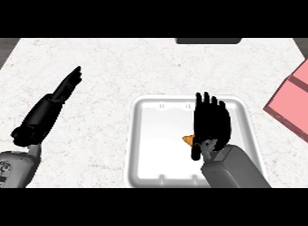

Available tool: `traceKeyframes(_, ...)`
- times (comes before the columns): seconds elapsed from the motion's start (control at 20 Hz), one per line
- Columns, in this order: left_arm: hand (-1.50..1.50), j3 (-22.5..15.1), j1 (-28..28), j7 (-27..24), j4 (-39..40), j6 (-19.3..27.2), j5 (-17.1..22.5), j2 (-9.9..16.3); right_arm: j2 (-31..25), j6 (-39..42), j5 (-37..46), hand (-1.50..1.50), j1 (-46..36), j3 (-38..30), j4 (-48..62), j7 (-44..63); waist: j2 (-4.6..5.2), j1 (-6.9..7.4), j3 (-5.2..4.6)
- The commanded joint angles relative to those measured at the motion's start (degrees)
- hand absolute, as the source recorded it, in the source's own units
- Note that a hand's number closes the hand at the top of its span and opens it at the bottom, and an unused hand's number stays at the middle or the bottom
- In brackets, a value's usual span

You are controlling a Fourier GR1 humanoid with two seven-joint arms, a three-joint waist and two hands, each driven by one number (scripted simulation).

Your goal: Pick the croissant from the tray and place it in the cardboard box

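Note:
A white tray (149, 145) lies on the counter near the front, right of centre. My right hand (212, 121) is over the tray's right half, fingers pointing away and bent down over the croissant (188, 139). Only a small orange tip of the croissant shows at the hand's left edge, beside the thumb. Whether the fingers close round it is hidden. The pink box (301, 99) stands at the right edge, partly cut off by the view. My left hand (66, 86) rests on the left, fingers straight and pointing away, holding nothing.
The counter top (149, 66) is white marble. A dark object (208, 40) sits at its far edge, in the middle. Bare counter lies between the tray and the pink box.

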Motion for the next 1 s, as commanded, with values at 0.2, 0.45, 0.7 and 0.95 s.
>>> traceKeyframes(0.2, 0.0, 0.9, 1.01, 2.49, -3.51, -1.01, -2.51, -2.18, 3.3, 0.32, 3.42, -1.5, 3.11, -1.7, 1.64, 2.11, -0.01, 0.08, 0.03)
traceKeyframes(0.45, 0.0, 1.38, 3.01, -0.47, -1.75, -0.9, -3.74, -3.8, 2.13, -0.61, 5.22, -1.5, 2.57, -2.95, 5.49, 1.48, -0.01, 0.11, 0.02)
traceKeyframes(0.7, 0.0, 3.46, 0.72, 1.03, -1.67, -4.05, -3.02, -3.27, 3.37, -2.91, 6.66, -1.5, 0.83, -4.58, 10.25, 1.08, 0.05, 0.2, 0.02)
traceKeyframes(0.95, 0.0, 6.21, 0.16, -1.48, 1.45, -5.69, -4.02, -4.23, 3.38, -4.0, 6.46, -1.5, 2.27, -6.89, 12.18, -3.29, 0.07, 0.05, 0.02)
